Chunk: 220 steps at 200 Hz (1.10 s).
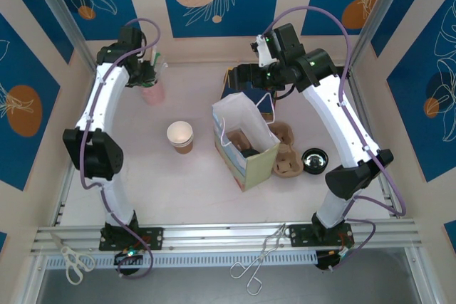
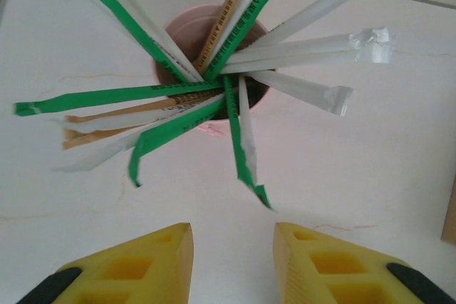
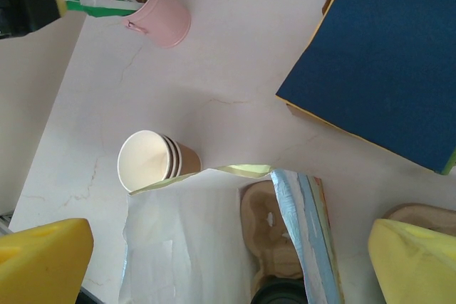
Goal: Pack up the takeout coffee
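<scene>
The takeout coffee (image 3: 278, 293) stands in a pulp tray inside the open white paper bag (image 1: 246, 146); I see just its round black lid (image 1: 249, 152). My right gripper (image 3: 231, 227) hangs wide open above the bag's mouth, holding nothing, at the back centre of the table (image 1: 241, 76). My left gripper (image 2: 233, 227) is at the back left (image 1: 146, 75), just short of a pink cup of wrapped straws (image 2: 214, 69). Its yellow fingers stand apart with bare table between them. The straws fan out ahead of the fingertips.
A stack of lidless brown cups (image 1: 180, 137) stands left of the bag. A pulp cup carrier (image 1: 286, 153) and loose black lids (image 1: 314, 159) lie to its right. Dark blue napkins (image 3: 385, 69) sit behind the bag. Scissors (image 1: 73, 261) and tongs (image 1: 258, 261) lie on the near rail.
</scene>
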Available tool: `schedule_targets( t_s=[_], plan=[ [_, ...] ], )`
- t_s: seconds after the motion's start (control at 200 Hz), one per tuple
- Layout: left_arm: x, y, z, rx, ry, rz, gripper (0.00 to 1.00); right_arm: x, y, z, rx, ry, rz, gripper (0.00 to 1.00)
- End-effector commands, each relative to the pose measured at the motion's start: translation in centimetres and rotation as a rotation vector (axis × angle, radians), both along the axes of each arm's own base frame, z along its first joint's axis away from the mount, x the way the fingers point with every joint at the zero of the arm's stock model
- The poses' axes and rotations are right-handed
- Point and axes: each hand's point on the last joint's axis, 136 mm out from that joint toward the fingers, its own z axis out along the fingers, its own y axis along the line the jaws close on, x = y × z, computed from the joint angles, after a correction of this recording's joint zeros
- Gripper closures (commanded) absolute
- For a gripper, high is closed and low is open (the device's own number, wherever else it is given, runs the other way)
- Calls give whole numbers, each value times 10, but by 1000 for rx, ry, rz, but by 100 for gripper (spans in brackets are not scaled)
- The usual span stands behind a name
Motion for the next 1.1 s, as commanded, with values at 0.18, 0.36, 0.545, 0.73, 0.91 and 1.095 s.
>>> schedule_targets(
  t_s=[0.18,0.36,0.545,0.73,0.91,1.095],
  plan=[
    [-3,29,-3,51,16,17,69,-1,2,1,19,6,19,1],
    [5,33,-14,64,30,17,69,-1,2,3,18,6,18,1],
    [9,37,-23,74,46,16,70,-1,1,2,14,8,16,1],
    [13,42,-28,95,54,23,70,0,2,3,13,8,17,1],
    [16,46,-30,106,53,22,70,1,3,2,13,10,20,1],
    [21,45,-34,96,57,13,71,2,4,3,13,9,25,1]
  ],
)
